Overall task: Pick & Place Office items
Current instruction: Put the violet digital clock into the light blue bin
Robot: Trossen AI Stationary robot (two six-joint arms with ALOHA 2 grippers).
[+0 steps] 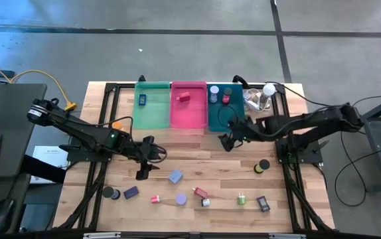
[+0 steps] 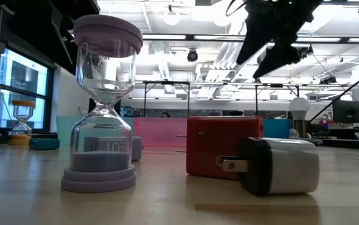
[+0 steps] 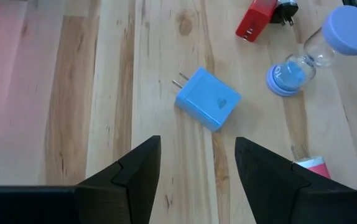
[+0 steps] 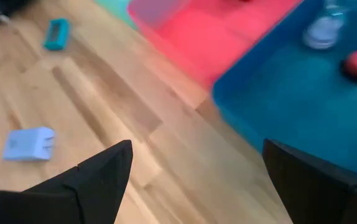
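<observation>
The sorting looks partly done: a few small items already lie in the green bin (image 1: 152,106), pink bin (image 1: 189,114) and teal bin (image 1: 225,116) at the top centre of the high view, while about ten remain strewn along the lower middle of the slatted wooden worktop (image 1: 197,156). The left end effector (image 1: 145,162), fingers apart and empty, hangs just upper left of the boxy blue plastic charger (image 3: 208,99), near a lavender-capped glass hourglass (image 3: 309,53) and a glossy red adapter (image 3: 256,20); the right end effector (image 1: 227,141), wide open, hovers at the teal bin's lower edge

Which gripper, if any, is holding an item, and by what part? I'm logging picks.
Nothing is held. The left gripper is open above the blue charger; the right gripper is open by the teal bin.
</observation>
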